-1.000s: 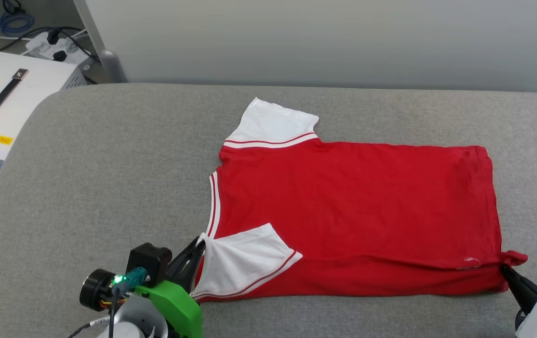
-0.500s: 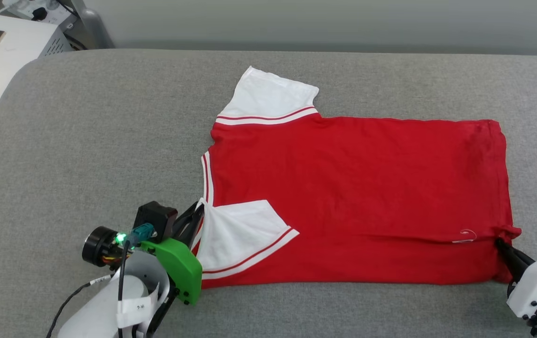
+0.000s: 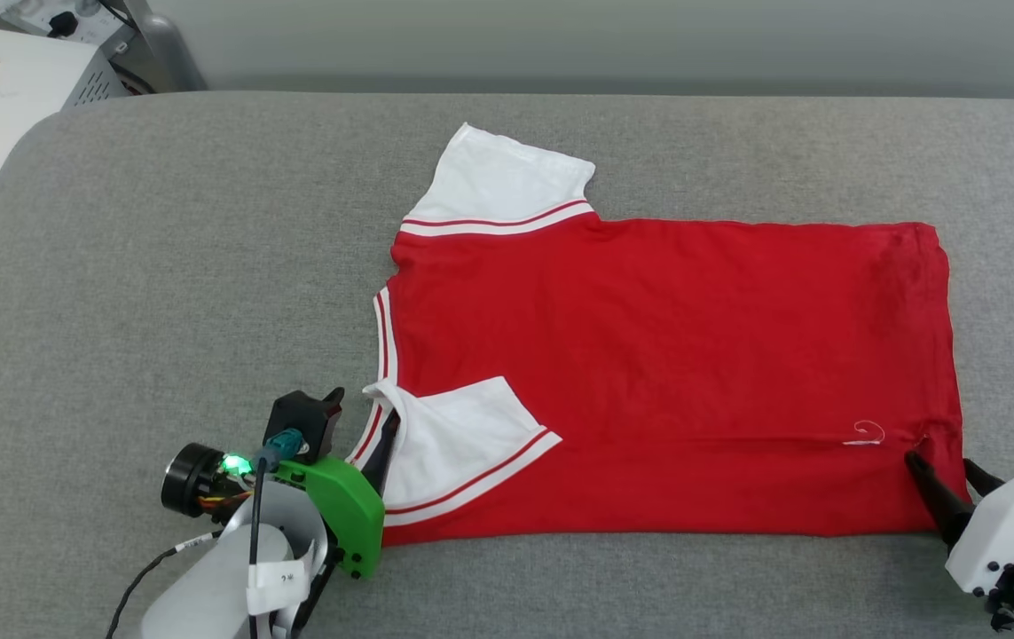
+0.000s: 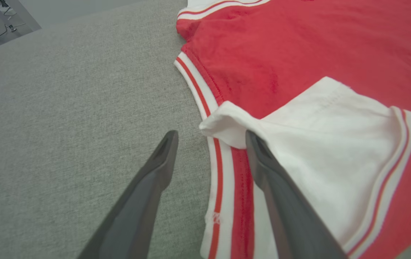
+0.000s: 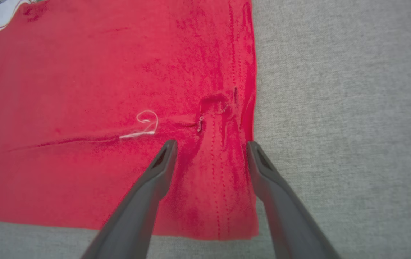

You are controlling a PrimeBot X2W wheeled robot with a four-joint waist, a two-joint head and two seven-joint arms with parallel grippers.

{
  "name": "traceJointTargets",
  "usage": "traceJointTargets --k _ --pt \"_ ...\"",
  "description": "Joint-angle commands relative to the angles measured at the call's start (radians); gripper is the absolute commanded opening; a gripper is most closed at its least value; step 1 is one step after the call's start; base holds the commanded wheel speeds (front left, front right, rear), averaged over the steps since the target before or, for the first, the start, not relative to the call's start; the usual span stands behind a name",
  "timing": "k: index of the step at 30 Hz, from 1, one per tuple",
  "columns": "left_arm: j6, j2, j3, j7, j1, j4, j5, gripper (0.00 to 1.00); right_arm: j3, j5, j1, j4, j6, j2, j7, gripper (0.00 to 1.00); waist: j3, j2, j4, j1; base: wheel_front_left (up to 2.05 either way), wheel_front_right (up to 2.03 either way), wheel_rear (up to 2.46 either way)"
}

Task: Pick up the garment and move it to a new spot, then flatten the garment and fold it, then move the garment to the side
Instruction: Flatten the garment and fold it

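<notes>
**Both grips released after the near-edge fold; snag risk on withdrawal**

Since half a second ago both grips have been let go. The left gripper (image 4: 210,136), then closed on the shoulder corner, and the right gripper (image 5: 210,144), then pinching the hem corner (image 5: 219,104), now stand with jaws well parted and nothing held. The bunched hem corner has dropped almost flat.

The garment (image 3: 666,355) lies right of centre on the grey tabletop (image 3: 205,266), collar to the left and hem to the right. Its near long edge is turned over the body, so the near sleeve (image 3: 453,435) rests on the red. The far sleeve (image 3: 507,177) is still spread out.

Hazards, as judged:
- The left jaws straddle the striped trim, and one finger lies on or just over the near sleeve, whose corner stands up. A low retreat could drag that corner and open the fold.
- The right jaws straddle the puckered hem, with one finger above the cloth. A flat pull-back may tow the hem towards the near edge.
- A loose white thread (image 5: 144,124) lies just beside that finger and could catch.
- Folding the far side over an uneven near fold would set it crooked.
</notes>
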Motion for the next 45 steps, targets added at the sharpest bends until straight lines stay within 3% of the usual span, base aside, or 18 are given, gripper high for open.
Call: traceJointTargets --k 1,8,13,18,25,35,45 --pt "0.008 -0.013 0.005 -0.018 -0.016 0.008 -0.001 1.0 -0.012 -0.01 -0.011 0.002 -0.008 0.005 -0.012 1.0 -0.018 0.0 0.006 0.0 0.0 0.0 0.0" --pt "0.03 -0.026 0.048 -0.067 0.025 0.008 -0.044 1.0 -0.05 -0.011 0.048 -0.072 -0.008 0.018 -0.026 1.0 -0.083 0.0 0.024 0.0 0.0 0.0 0.0" --pt "0.061 -0.009 0.092 -0.086 0.134 -0.079 -0.1 1.0 -0.089 -0.054 0.133 -0.192 -0.008 0.034 -0.002 1.0 -0.124 0.0 0.032 0.0 0.0 0.0 0.0" --pt "0.059 0.033 0.058 0.022 0.263 -0.196 -0.153 1.0 -0.144 -0.147 0.221 -0.266 -0.008 0.071 0.089 1.0 -0.129 0.0 0.038 0.0 0.0 0.0 0.0" --pt "0.085 0.06 0.035 0.116 0.3 -0.247 -0.173 1.0 -0.172 -0.177 0.242 -0.318 -0.008 0.118 0.129 1.0 -0.112 0.0 0.029 0.0 0.0 0.0 0.0" --pt "0.133 0.053 0.044 0.168 0.272 -0.245 -0.184 1.0 -0.169 -0.188 0.231 -0.348 -0.008 0.131 0.143 1.0 -0.075 0.0 -0.001 0.0 0.0 0.0 0.0" --pt "0.143 0.035 0.043 0.202 0.242 -0.175 -0.199 1.0 -0.165 -0.188 0.221 -0.354 -0.008 0.135 0.147 1.0 -0.042 0.0 -0.019 0.0 0.0 0.0 0.0"
